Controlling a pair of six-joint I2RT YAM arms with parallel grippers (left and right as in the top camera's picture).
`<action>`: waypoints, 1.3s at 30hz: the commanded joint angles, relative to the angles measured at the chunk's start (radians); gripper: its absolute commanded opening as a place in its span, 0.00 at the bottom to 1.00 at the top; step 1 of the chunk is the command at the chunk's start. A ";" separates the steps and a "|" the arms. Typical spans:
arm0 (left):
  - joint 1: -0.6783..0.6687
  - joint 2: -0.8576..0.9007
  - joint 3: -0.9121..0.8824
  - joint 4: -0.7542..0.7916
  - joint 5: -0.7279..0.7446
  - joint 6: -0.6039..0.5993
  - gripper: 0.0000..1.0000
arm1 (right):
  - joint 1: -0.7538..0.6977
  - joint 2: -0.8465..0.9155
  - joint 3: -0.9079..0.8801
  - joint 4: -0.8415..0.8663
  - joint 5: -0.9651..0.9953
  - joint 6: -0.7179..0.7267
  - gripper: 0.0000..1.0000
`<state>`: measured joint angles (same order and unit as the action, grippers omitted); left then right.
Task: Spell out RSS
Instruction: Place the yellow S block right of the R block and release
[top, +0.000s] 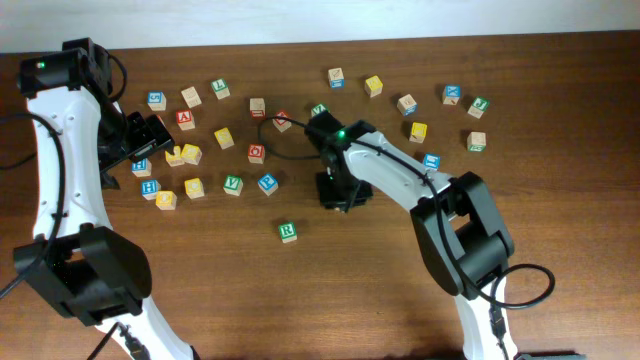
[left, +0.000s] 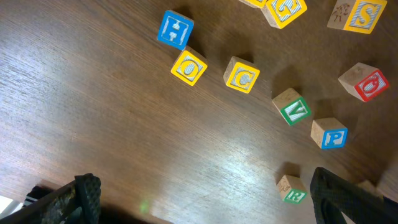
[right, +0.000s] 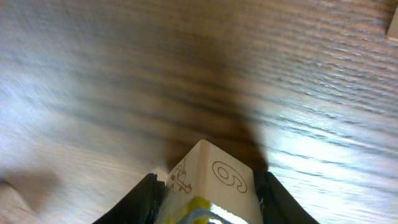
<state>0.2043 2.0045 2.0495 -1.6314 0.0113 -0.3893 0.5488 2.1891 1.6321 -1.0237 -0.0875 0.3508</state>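
Observation:
The R cube (top: 288, 232), green-faced with a white R, lies alone on the table in front of the cube cluster. It also shows in the left wrist view (left: 291, 188), near the right finger. My right gripper (top: 335, 192) is shut on a yellow-faced cube (right: 217, 174) just above the table, up and to the right of the R cube. The cube's top letter is hidden; a side shows a 6 or 9. A yellow S cube (left: 360, 14) lies in the cluster (top: 224, 138). My left gripper (left: 205, 186) is open and empty over the left cluster (top: 148, 135).
Loose letter cubes lie at the left: blue H (left: 175, 29), yellow O (left: 189, 67), yellow C (left: 241, 75), green V (left: 291, 107), blue P (left: 329, 133) and a red one (left: 365, 82). More cubes are scattered along the back right (top: 418, 131).

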 joint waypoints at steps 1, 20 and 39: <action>0.002 -0.007 0.006 -0.001 0.000 -0.003 0.99 | -0.004 0.005 0.003 -0.048 0.010 -0.385 0.37; 0.002 -0.007 0.006 -0.001 0.000 -0.003 0.99 | -0.006 0.010 0.016 -0.071 -0.006 0.353 0.49; 0.002 -0.007 0.006 -0.001 0.000 -0.003 0.99 | -0.005 0.010 0.016 -0.093 -0.039 0.050 0.28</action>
<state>0.2043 2.0045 2.0495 -1.6318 0.0113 -0.3893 0.5419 2.1948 1.6524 -1.1175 -0.0959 0.4107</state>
